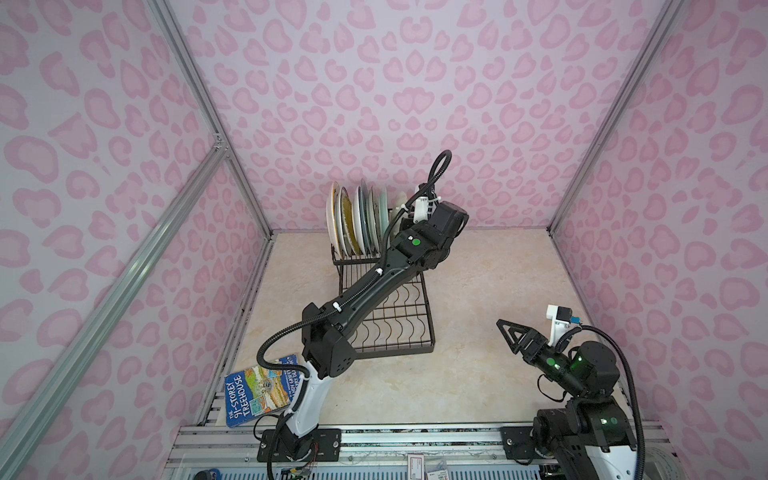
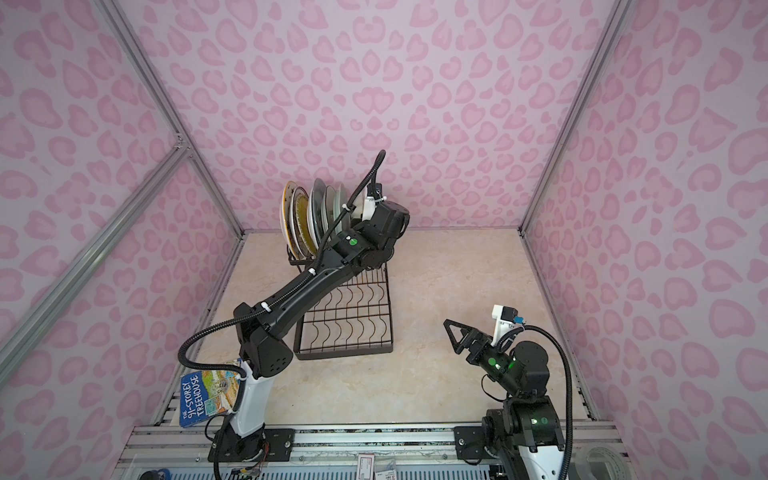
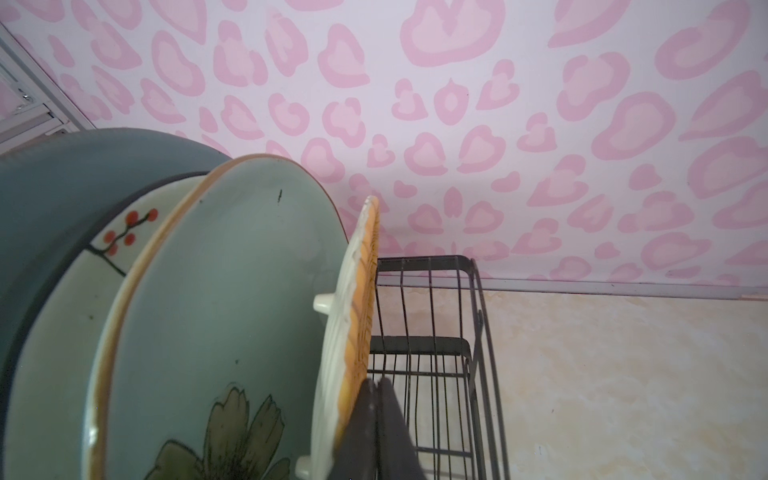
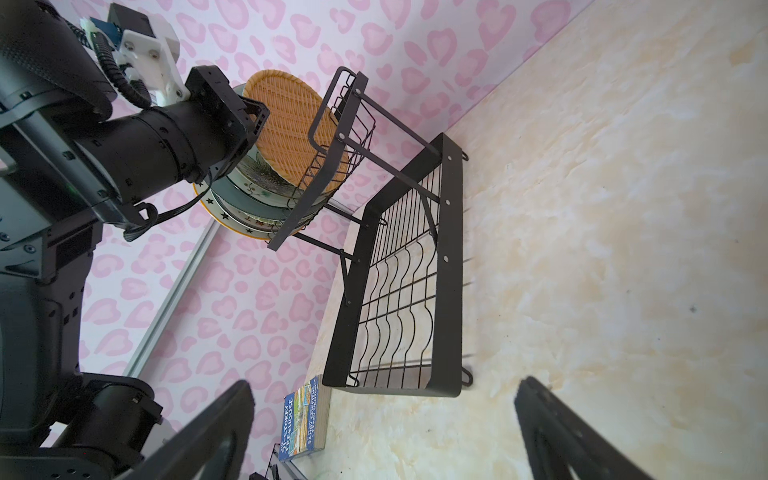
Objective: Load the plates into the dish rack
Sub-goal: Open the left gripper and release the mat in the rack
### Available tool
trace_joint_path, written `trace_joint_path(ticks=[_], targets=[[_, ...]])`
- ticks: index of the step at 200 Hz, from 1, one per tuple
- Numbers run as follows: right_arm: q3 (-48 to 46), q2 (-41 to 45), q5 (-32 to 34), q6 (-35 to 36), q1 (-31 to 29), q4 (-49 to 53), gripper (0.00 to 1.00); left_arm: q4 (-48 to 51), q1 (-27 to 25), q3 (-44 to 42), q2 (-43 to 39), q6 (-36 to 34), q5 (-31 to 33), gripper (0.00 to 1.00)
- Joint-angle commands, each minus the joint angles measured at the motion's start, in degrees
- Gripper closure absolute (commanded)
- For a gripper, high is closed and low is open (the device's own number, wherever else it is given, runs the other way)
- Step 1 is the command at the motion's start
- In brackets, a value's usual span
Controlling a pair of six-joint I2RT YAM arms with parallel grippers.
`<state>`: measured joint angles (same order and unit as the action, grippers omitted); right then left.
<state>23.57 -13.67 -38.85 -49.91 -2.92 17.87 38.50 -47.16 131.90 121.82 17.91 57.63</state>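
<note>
The plates [image 1: 357, 220] stand on edge, side by side, in the raised tier of the dish rack [image 1: 395, 352] at the upper centre of a top view. At the bottom centre of the left wrist view the left gripper [image 3: 377, 386] has its jaws pressed together on nothing, just beside the rim of the orange woven-look plate [image 3: 365, 291]. The right gripper [image 4: 386, 382] holds its jaws wide apart, empty.

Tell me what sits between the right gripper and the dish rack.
Only bare tabletop separates the right gripper from the dish rack; both top views show it.
</note>
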Motion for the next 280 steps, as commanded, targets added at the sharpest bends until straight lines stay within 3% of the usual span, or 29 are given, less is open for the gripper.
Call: trace_joint_path(ticks=[1, 102, 185, 280], targets=[[-0.2, -0.1, 1.2, 0.7, -0.9, -2.0, 0.02, 0.0, 0.4, 0.4, 0.0, -0.1, 2.2, 0.93], [-0.7, -1.4, 5.3, 1.6, -5.2, -2.4, 0.02, 0.4, 1.1, -1.9, -2.3, -0.4, 4.1, 0.92], [-1.3, -3.1, 10.9, 2.1, -12.8, -3.4, 0.02, 0.0, 1.7, -3.1, -4.5, -0.8, 4.6, 0.92], [-2.2, -6.3, 17.1, 3.2, -20.3, -4.7, 0.02, 0.8, 2.2, -3.2, -6.6, 0.0, 0.5, 0.91]])
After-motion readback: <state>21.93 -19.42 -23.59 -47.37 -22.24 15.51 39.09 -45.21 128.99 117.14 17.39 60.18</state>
